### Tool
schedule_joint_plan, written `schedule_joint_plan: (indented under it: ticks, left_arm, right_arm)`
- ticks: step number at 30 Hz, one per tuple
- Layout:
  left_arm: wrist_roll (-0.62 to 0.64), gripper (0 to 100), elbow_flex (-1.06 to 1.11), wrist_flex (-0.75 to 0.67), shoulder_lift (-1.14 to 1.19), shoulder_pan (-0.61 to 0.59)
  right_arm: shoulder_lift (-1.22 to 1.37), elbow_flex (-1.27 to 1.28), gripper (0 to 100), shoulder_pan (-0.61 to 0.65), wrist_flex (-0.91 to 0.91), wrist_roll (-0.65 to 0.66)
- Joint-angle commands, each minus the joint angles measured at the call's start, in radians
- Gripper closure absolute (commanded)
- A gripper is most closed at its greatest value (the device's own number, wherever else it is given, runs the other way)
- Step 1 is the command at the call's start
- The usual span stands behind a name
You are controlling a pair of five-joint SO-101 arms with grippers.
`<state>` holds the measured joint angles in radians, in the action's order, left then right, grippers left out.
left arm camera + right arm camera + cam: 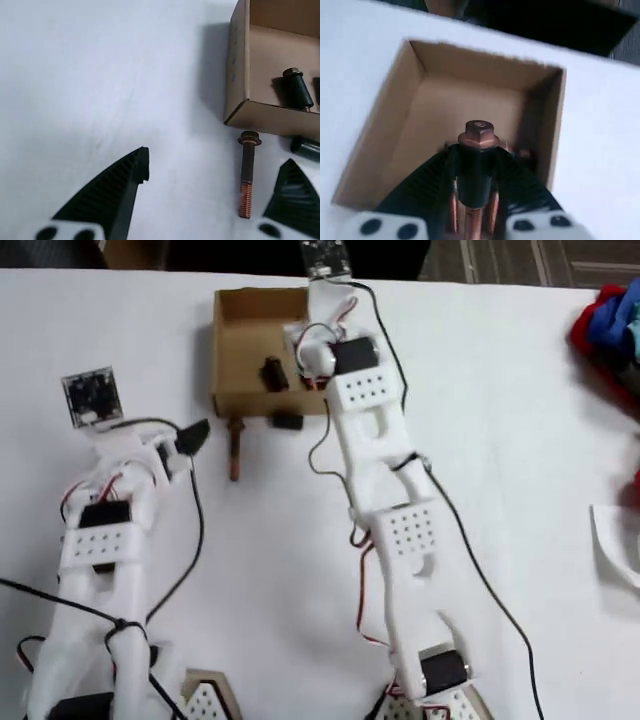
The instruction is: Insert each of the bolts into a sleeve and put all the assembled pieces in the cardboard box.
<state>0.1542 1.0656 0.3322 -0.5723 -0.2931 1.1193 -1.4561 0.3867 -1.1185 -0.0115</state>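
The cardboard box stands at the table's far middle. My right gripper hangs over the inside of the box, shut on an assembled piece, a copper bolt head-up in a black sleeve. Another assembled piece lies in the box. On the table just in front of the box lie a bare bolt and a loose black sleeve. My left gripper is open and holds nothing, low over the table. The bolt lies between its fingers, close to one of them.
A coloured cloth heap and a white object lie at the table's right edge. The small board at the left is my left arm's wrist camera. Black cables trail beside both arms. Bare white table lies between the arms.
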Motion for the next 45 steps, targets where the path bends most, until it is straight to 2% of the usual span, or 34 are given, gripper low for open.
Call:
schedule_joint_plan:
  ticks: [1,6,18,36,41,45]
  left_arm:
    - [-0.014,60,0.047,-0.112,-0.031,-0.006]
    - [-0.014,60,0.105,-0.199,-0.031,-0.005]
    - [-0.014,60,0.108,-0.201,-0.029,-0.005]
    - [-0.015,60,0.11,-0.201,-0.029,-0.005]
    - [-0.015,60,0.11,-0.201,-0.029,-0.005]
    - [-0.015,60,0.11,-0.201,-0.029,-0.005]
  right_arm:
    - [0.024,-0.106,97.8,0.024,0.077,-0.009]
    - [0.028,-0.023,97.8,0.024,0.125,-0.011]
    - [0.035,0.161,97.8,0.021,0.295,-0.011]
    - [0.036,0.226,97.4,0.016,0.311,-0.005]
    - [0.036,0.226,89.6,0.018,0.28,-0.008]
    - [0.035,0.216,90.2,0.018,0.278,-0.005]
